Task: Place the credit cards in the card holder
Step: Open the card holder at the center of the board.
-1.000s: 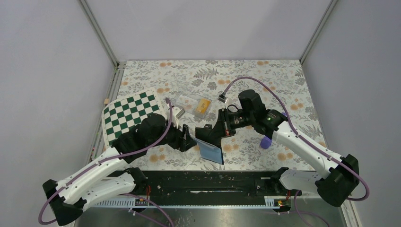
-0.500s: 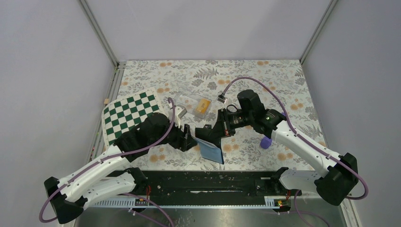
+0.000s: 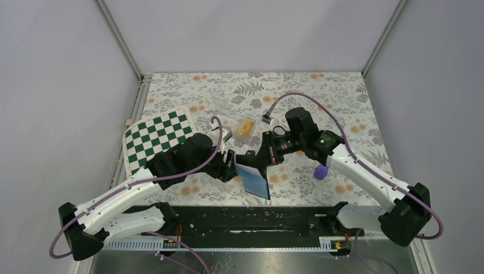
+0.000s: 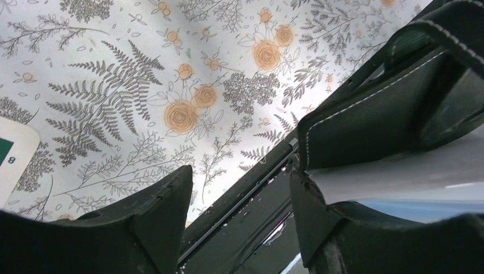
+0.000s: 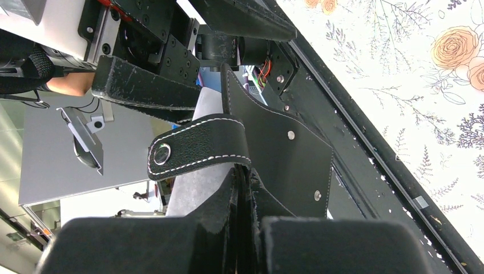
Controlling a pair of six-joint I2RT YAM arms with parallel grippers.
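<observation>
From above, the wallet (image 3: 254,180) hangs open off the worktop (image 3: 342,97), its pale blue-grey inside facing the arm bases. The only card (image 3: 246,127) in view lies in the clear box (image 3: 231,122) beyond the wallet, well apart from it. No card shows in a pocket or in either pincer, so the filling looks not yet begun: fetching and slotting are all left. The right arm reaches in high from the wallet's right, its pincer (image 3: 251,159) at the top edge. The left arm stretches in from the other side, its pincer (image 3: 230,165) just beside the wallet.

From the left wrist, the left pincer (image 4: 240,214) is released, with nothing between its fingers. One finger (image 4: 311,220) sits right at the wallet's (image 4: 371,120) stitched edge and pale flap; whether it touches is hard to tell.

From the right wrist, the right pincer (image 5: 245,231) is clenched on the wallet (image 5: 285,154), the leather pinched between both pads. The snap tab (image 5: 200,145) curls loose over the top, unfastened. A scuffed black bar beyond the wallet is probably a left finger.
</observation>
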